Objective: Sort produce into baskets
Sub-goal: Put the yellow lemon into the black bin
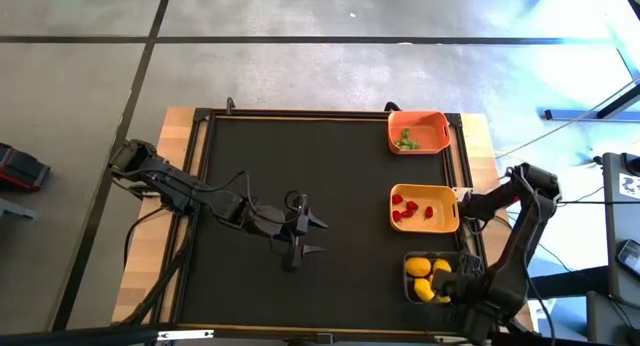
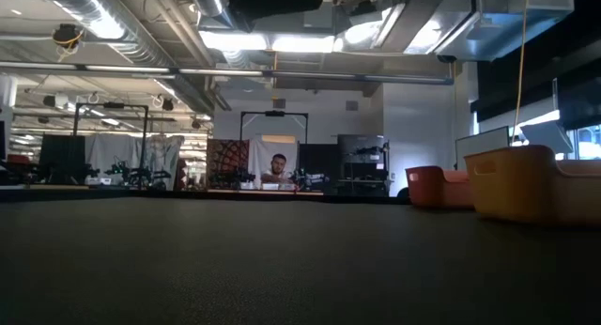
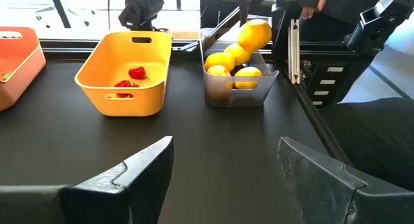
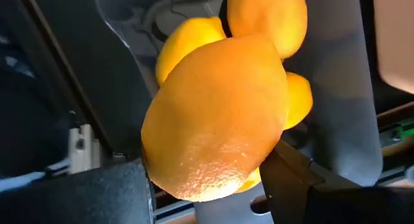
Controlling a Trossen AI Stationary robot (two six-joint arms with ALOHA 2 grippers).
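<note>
My right gripper (image 4: 207, 188) is over the dark grey basket (image 1: 412, 286) at the table's near right corner, shut on a yellow lemon (image 3: 255, 35). Several more lemons (image 3: 226, 61) lie in that basket. Behind it stands the yellow basket (image 1: 452, 223) with red pieces (image 1: 410, 208). The orange basket (image 1: 438, 119) at the far right holds green pieces (image 1: 407, 139). My left gripper (image 1: 320, 236) waits over the middle of the table, open, pointing toward the baskets, with nothing between its fingers. My right gripper pinches the lemon by its two opposite sides (image 4: 162, 179) between its two fingers (image 4: 103, 191). The fingers come from above and point down. The lemon is lifted clear, just above the lemons in the grey basket.
All three baskets stand in a row along the table's right edge, which a raised frame (image 1: 470, 166) borders. The black mat (image 1: 300, 166) left of the baskets carries only my left arm. A person (image 2: 278, 167) sits in the room far behind the table.
</note>
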